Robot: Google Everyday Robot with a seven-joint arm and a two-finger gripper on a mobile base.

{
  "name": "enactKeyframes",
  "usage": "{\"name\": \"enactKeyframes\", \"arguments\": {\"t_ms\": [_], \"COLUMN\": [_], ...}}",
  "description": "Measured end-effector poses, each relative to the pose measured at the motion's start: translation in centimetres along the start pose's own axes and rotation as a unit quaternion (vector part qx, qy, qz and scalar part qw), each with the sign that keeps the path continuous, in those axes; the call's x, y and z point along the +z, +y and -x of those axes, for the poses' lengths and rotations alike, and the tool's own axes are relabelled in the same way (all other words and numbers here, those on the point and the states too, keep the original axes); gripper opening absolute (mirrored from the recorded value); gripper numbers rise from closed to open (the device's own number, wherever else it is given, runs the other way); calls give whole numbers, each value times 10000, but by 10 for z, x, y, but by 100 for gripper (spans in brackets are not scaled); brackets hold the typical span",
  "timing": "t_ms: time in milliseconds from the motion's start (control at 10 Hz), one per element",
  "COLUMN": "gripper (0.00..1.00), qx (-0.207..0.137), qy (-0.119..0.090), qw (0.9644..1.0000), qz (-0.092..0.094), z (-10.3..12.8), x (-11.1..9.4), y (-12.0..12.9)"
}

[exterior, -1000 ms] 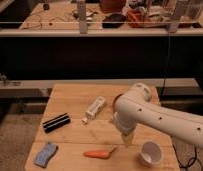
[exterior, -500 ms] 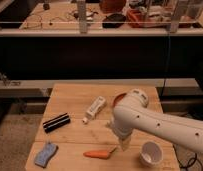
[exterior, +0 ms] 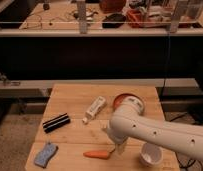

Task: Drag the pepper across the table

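The pepper (exterior: 97, 154) is a slim orange-red taper lying flat near the front edge of the light wooden table (exterior: 75, 97), pointing left. My gripper (exterior: 117, 146) hangs from the white arm at the pepper's right end, well above the wood. Its jaws stand open and hold nothing. The arm's bulky white wrist hides most of the gripper's upper part.
A white bottle (exterior: 94, 109) lies mid-table and a black ribbed block (exterior: 56, 122) lies to its left. A blue sponge (exterior: 45, 154) sits at the front left corner, a white cup (exterior: 151, 156) at the front right. An orange bowl (exterior: 122, 98) peeks from behind the arm. A cluttered workbench (exterior: 95, 15) runs across the back.
The arm has swung left and lower, bringing the gripper closer to the pepper's right end. The pepper and the other objects have not moved.
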Motion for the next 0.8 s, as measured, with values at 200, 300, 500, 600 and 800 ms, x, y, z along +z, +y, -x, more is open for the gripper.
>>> {"name": "enactKeyframes", "arguments": {"t_ms": [200,300,500,600,800], "gripper": [80,80,80,80,80], "qx": [-140,-246,-422,-465,-474], "qy": [24,75,171,154,94], "qw": [9999,9997,9990,9988,9988], "qz": [-20,-20,-17,-4,-5], "z": [10,12,14,13,7], "x": [8,11,16,20,26], "y": [-2,-4,-5,-5,-3]}}
